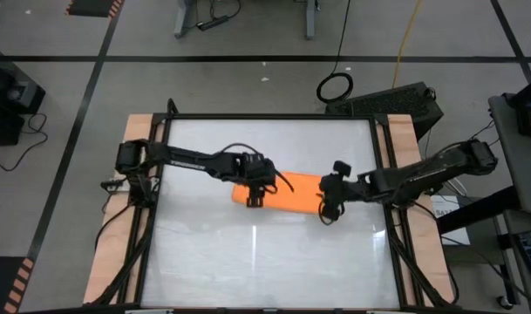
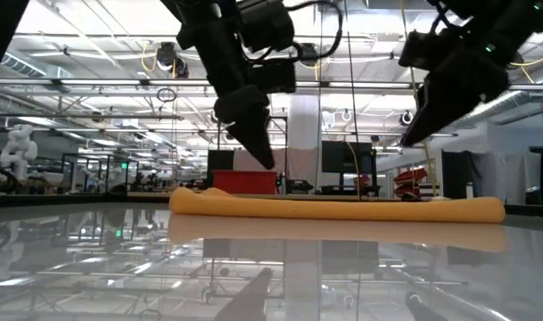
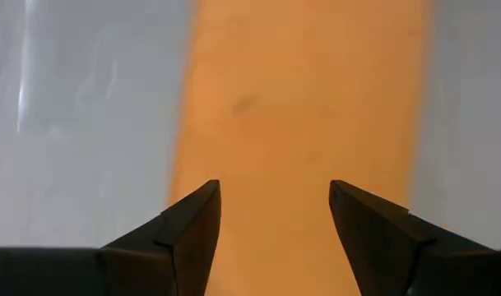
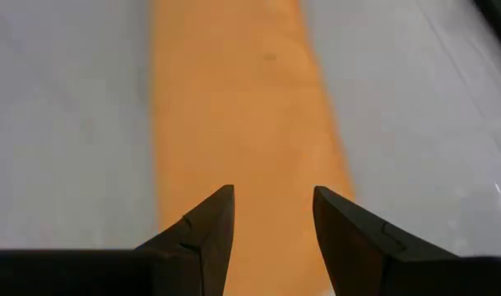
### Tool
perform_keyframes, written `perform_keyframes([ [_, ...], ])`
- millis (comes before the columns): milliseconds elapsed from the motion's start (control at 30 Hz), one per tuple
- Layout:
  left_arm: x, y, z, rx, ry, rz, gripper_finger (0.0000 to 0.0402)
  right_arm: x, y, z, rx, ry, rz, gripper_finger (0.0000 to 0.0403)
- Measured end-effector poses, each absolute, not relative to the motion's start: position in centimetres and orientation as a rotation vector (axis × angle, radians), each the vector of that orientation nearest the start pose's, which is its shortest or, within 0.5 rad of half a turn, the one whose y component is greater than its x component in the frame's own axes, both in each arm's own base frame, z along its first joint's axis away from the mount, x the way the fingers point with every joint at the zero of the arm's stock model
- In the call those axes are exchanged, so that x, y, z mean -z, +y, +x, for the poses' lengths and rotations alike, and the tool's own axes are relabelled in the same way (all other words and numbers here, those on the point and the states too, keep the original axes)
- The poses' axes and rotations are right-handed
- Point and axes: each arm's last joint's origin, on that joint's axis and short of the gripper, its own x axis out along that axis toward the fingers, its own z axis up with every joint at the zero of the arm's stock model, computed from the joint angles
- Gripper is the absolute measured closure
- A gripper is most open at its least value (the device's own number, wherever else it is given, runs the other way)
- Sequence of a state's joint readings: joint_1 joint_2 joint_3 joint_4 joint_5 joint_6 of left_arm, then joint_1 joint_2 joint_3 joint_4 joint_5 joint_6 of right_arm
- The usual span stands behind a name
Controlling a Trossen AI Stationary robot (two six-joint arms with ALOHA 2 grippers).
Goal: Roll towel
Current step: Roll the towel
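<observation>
The orange towel point(image 1: 284, 196) lies rolled or folded into a long narrow band on the glossy table, running left to right; in the low view point(image 2: 342, 208) it is a low flat roll. My left gripper point(image 1: 255, 199) hovers open above its left end, fingers pointing down, with the towel below them in the left wrist view point(image 3: 299, 107). My right gripper point(image 1: 326, 209) hovers open above its right end, with the towel below them in the right wrist view point(image 4: 234, 107). Both sets of fingertips stand clear above the cloth in the low view.
The table is a glossy white surface point(image 1: 265, 262) in a black frame with wooden side strips point(image 1: 117, 235). Free room lies in front of the towel toward the near edge. Cables and a dark stand point(image 1: 396, 100) lie beyond the far edge.
</observation>
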State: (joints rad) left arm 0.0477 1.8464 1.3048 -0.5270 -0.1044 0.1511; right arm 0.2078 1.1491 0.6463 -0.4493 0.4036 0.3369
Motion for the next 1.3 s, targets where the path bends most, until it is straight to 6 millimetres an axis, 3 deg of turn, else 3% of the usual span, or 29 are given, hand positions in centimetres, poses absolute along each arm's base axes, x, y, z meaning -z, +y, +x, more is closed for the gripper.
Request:
perform_keyframes([
  [167,-18.0,-0.8,39.3,0.087,1.025,0.321,0.0168,-17.4,4.8,21.5,0.232,0.763,-0.036,0.0246],
  [367,-17.7,-2.2,40.9,0.122,0.883,0.363,0.0168,-15.8,5.9,23.7,0.165,0.606,-0.072,0.0246],
  [533,-17.0,-2.2,41.1,0.117,0.887,0.347,0.0168,-13.8,6.3,24.9,0.14,0.61,-0.087,0.0246],
  [733,-14.3,-1.0,41.0,0.054,1.017,0.334,0.0168,-11.4,6.2,24.9,0.194,0.715,-0.08,0.0246],
  [967,-12.3,-0.5,40.9,0.052,1.116,0.317,0.0168,-10.7,6.0,24.2,0.23,0.81,-0.042,0.0246],
  [1300,-12.0,-0.6,40.7,0.064,1.137,0.323,0.0168,-11.1,7.6,22.5,0.181,0.897,0.004,0.0246],
])
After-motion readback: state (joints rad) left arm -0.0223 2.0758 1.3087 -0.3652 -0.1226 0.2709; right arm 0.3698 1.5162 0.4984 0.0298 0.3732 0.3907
